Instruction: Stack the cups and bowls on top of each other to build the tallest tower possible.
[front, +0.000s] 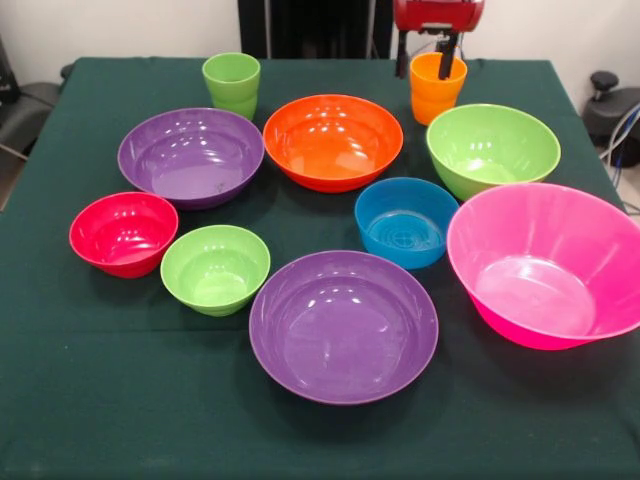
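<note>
Nothing is stacked yet: every bowl and cup sits alone, mouth up, on the green-covered desk (60, 420), spread out so each can be reached on its own.

The gripper (427, 58) hangs at the far edge over the orange cup (437, 87). One dark finger stands outside the cup's rim and the other dips inside it, so the jaws are parted around the cup wall, not visibly clamped on it; this looks like the start of a pick.

The light green cup (232, 84) stands well apart on the other side. Between them lies the orange bowl (333, 141), flanked by a purple bowl (191, 156) and the large lime bowl (492, 149). Nearer are the red bowl (124, 233), small lime bowl (215, 268), blue bowl (406, 221), second purple bowl (343, 327) and the huge pink bowl (548, 263).

All containers are empty.
</note>
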